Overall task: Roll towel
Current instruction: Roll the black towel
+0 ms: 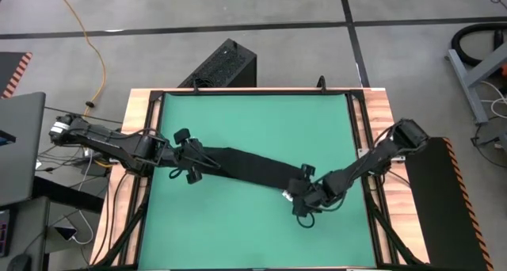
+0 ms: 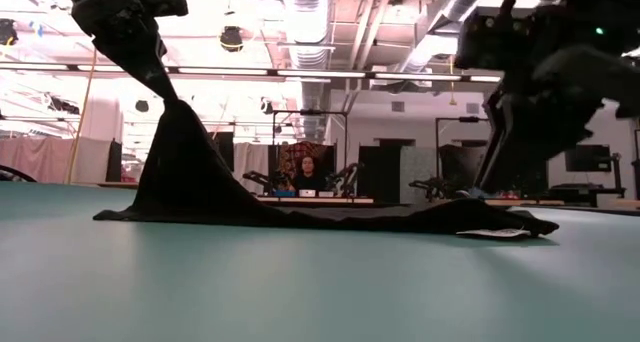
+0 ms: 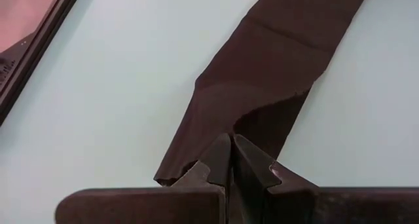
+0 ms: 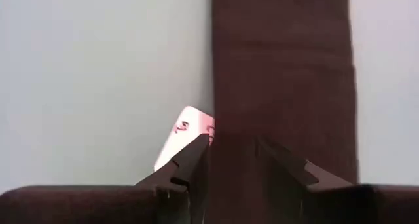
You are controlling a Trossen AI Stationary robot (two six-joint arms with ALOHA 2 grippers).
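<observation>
On the green mat (image 1: 253,112), left gripper (image 1: 192,155) clamped on towel (image 1: 245,166), lifting that end, right gripper (image 1: 301,198) parted astride the other end by the white tag (image 4: 183,135).

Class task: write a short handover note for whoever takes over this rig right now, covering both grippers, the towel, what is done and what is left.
Left gripper: jaws shut on the towel's left end, holding it lifted off the green mat; in the low view the cloth rises in a peak to it.
Right gripper: low over the towel's right end, jaws open astride the cloth; no grip visible.
Towel: folded into a long narrow strip lying across the mat, right end flat, white tag beside the right jaws.
Done: strip folded and stretched out.
Left: all rolling; no roll started at either end.
</observation>
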